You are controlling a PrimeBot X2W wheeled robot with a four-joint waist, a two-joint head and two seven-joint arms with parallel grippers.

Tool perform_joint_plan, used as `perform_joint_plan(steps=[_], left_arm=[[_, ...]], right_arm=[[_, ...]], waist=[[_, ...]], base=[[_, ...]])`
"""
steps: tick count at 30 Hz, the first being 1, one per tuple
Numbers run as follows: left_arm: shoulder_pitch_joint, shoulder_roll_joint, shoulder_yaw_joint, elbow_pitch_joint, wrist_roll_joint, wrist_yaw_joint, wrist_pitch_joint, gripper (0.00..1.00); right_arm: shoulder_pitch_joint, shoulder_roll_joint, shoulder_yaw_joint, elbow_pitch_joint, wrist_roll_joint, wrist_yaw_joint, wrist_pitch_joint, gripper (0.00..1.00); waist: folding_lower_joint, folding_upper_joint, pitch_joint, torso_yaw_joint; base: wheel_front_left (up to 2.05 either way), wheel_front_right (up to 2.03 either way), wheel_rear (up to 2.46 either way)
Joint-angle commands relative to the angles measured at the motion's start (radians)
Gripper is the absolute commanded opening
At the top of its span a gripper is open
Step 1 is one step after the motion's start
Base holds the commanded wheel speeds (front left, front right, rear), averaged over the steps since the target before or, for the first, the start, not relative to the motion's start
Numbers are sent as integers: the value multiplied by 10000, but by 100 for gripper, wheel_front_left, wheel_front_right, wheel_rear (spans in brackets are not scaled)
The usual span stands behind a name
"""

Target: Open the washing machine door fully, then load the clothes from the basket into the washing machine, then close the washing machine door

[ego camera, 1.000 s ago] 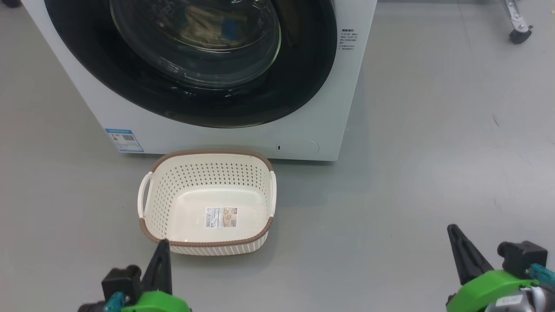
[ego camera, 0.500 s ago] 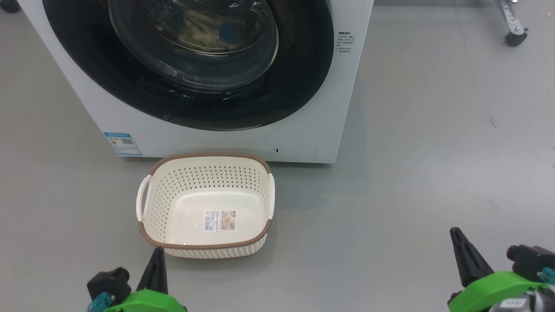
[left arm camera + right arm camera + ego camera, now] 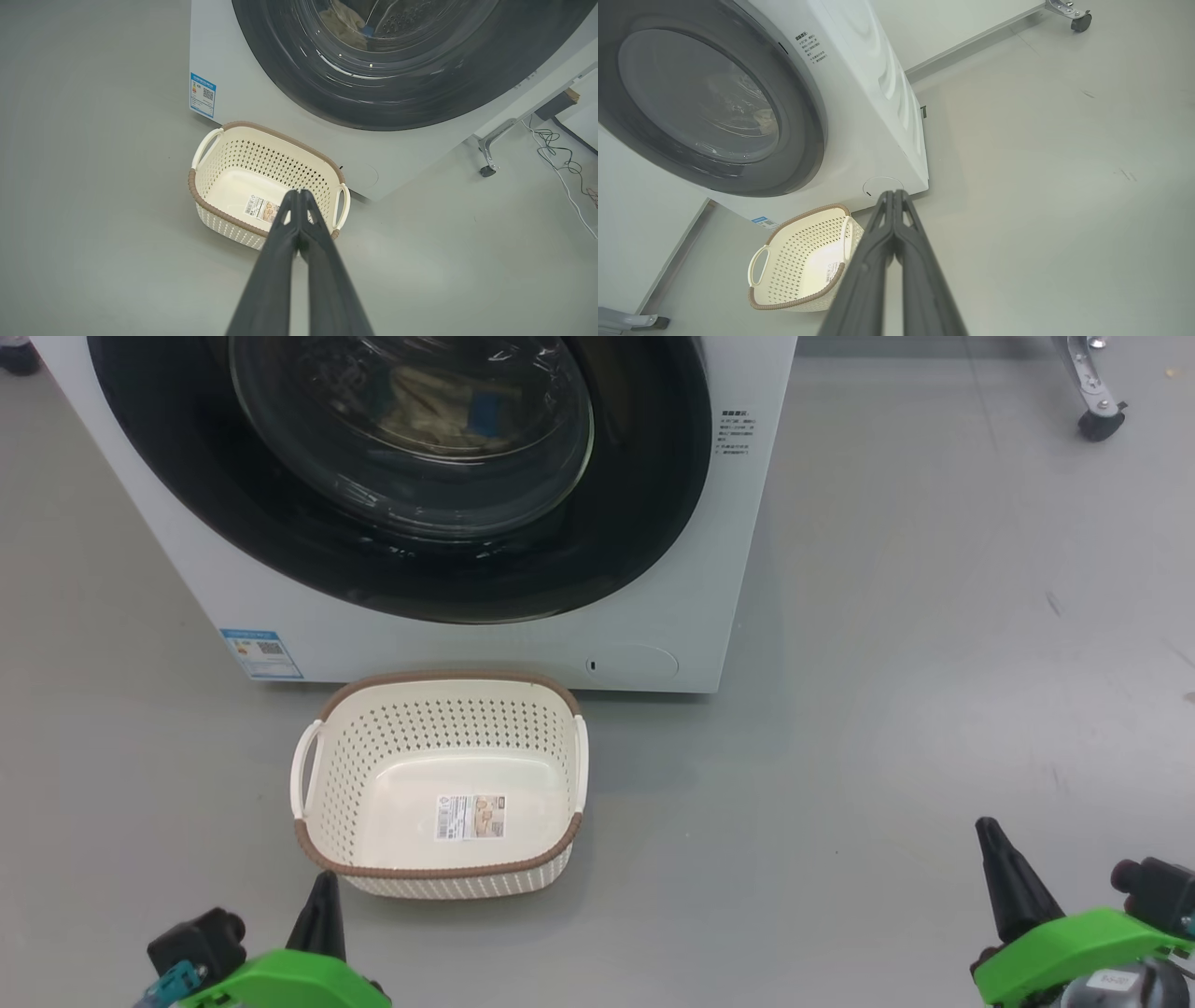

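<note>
Washing machine door (image 3: 644,504) lies shut against the washing machine (image 3: 719,616), and through its glass I see the clothes (image 3: 439,406) inside the drum. Just in front of the machine's base, the basket (image 3: 439,678) stands on the floor (image 3: 887,709), its sticker showing on the bottom. Since a second ago my head camera has shifted, so the whole scene sits slightly lower. My left claw (image 3: 324,889) has sunk toward the bottom edge, clenched on nothing. My right claw (image 3: 990,840) is clenched too and has hardly shifted.
</note>
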State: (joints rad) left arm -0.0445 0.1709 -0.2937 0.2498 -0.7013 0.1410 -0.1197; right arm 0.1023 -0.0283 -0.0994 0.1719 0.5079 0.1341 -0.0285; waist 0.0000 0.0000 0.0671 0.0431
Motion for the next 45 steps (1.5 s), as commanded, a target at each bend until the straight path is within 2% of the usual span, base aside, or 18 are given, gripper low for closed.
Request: perform_joint_plan(steps=[1, 45], left_arm=[[-433, 29, 285, -266, -255, -78, 71, 0], [-512, -451, 1905, -178, -4406, -1291, 1012, 0]], right_arm=[[-518, -150, 18, -262, 339, -9, 53, 0], [-1235, -264, 57, 187, 5334, -20, 589, 0]], waist=[[0, 0, -10, -7], [0, 0, -299, -202]], base=[[0, 0, 0], [0, 0, 0]])
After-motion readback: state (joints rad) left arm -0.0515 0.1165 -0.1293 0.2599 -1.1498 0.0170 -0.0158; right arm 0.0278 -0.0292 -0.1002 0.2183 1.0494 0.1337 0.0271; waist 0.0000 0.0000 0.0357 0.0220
